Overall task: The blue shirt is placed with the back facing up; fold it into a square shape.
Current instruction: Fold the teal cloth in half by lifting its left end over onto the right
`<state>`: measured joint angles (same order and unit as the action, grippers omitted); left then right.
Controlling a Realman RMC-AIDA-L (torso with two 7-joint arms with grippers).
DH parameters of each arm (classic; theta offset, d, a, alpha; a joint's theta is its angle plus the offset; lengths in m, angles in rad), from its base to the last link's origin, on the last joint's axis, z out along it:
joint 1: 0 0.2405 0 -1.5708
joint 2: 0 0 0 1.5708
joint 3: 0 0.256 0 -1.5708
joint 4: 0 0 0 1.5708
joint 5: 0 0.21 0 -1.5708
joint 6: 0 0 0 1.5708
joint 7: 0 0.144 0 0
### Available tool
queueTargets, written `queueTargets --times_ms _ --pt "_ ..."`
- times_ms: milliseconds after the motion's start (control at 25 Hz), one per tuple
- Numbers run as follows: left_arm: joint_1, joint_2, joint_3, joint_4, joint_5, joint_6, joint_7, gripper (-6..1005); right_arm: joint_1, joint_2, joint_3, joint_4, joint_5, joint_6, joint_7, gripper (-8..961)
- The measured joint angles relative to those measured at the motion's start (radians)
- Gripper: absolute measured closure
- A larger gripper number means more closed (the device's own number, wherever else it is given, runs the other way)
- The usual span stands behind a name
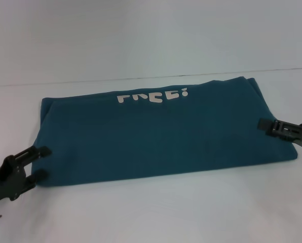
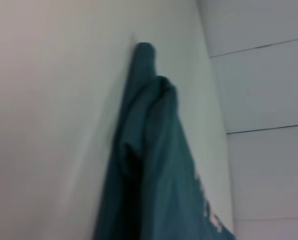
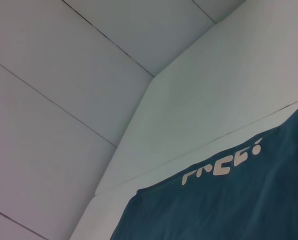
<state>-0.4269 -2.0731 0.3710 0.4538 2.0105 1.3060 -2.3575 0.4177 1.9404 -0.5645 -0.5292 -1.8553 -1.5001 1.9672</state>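
Left tool [image 1: 41, 163] and right tool [image 1: 262, 125] flank blue shirt [image 1: 161, 134] edges.

the head view looks forward and down over the whole blue shirt [image 1: 161, 131] on the table [image 1: 151, 212], while both wrist views sit low and close at opposite ends (sharing its pale lettering [image 3: 221, 167]).

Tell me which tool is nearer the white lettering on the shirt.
Right. The right tool sits at the shirt's right edge, nearer the lettering; the left tool sits at the near-left corner, farther away.
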Motion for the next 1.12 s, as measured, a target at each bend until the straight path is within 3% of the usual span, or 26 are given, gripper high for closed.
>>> queueTargets --times_ms 320,520,880,1000,1120 --pt "0.007 -0.004 0.001 -0.006 0.025 -0.051 0.008 248 -0.001 0.0 0.002 0.0 0.0 0.003 0.004 121" --pt "0.009 0.0 -0.011 0.015 0.024 0.013 0.003 248 -0.004 0.0 0.002 0.0 0.002 0.003 0.006 121" --pt "0.058 0.028 -0.03 0.196 0.071 0.177 -0.259 248 -0.006 -0.009 -0.011 0.0 -0.001 -0.006 0.009 120" --pt "0.031 0.043 -0.026 0.245 0.122 0.168 -0.28 248 -0.006 -0.01 -0.012 0.0 -0.014 -0.001 0.007 120" --pt "-0.02 0.069 -0.024 0.249 0.15 0.174 -0.177 248 -0.004 -0.009 -0.011 -0.001 -0.026 0.002 0.002 120"
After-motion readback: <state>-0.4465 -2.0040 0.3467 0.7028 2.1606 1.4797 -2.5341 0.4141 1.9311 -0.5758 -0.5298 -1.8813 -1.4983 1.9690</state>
